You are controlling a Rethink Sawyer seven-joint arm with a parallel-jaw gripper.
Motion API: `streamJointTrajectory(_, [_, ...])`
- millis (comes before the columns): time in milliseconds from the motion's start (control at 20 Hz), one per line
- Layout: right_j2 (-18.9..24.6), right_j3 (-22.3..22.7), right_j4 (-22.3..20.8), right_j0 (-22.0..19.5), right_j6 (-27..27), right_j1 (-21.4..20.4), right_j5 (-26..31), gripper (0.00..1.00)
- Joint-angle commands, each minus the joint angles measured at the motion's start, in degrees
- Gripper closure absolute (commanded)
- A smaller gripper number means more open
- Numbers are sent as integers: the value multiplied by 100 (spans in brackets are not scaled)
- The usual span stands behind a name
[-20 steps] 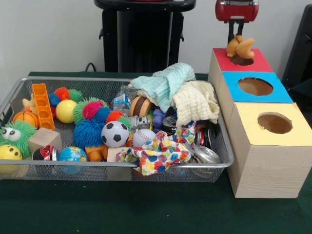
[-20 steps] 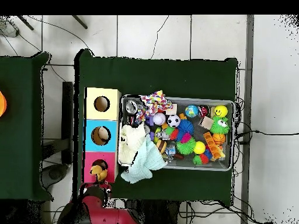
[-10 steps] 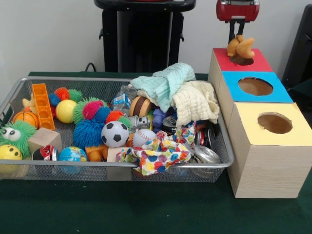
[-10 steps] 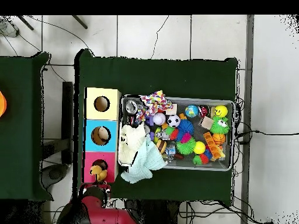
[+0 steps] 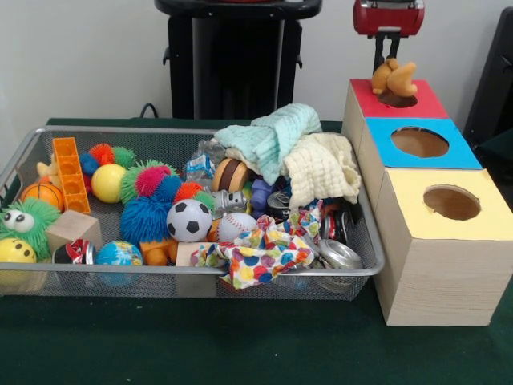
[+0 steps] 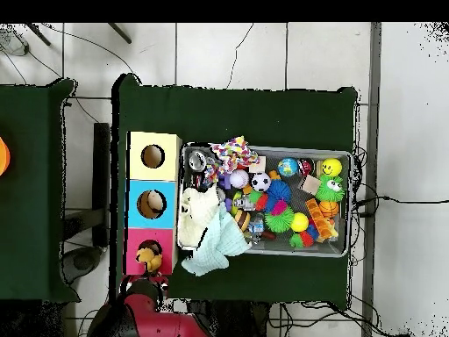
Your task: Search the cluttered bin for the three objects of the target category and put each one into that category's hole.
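One orange plush toy hung upright over the red box's hole, pinched by the closed gripper.

Orange-yellow plush toy hangs just above red-topped box's hole, lower end at hole's rim, possibly touching; limbs splay sideways. Overhead view shows toy over same hole.

Three boxes in row beside wire bin: red, blue, yellow, each with round hole on top. Pale object sits inside blue box's hole.

Bin crowded: balls, fuzzy toys, cloths, cans, blocks.
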Motion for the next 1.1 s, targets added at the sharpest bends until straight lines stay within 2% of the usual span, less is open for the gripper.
streamJointTrajectory(50, [342,-381,146,-130,1237,334,-3,100])
streamJointTrajectory(450, [297,-434,171,-76,1202,352,40,100])
streamJointTrajectory(900, [163,-769,227,9,948,384,475,100])
streamJointTrajectory(1100, [264,-848,211,-51,942,422,468,100])
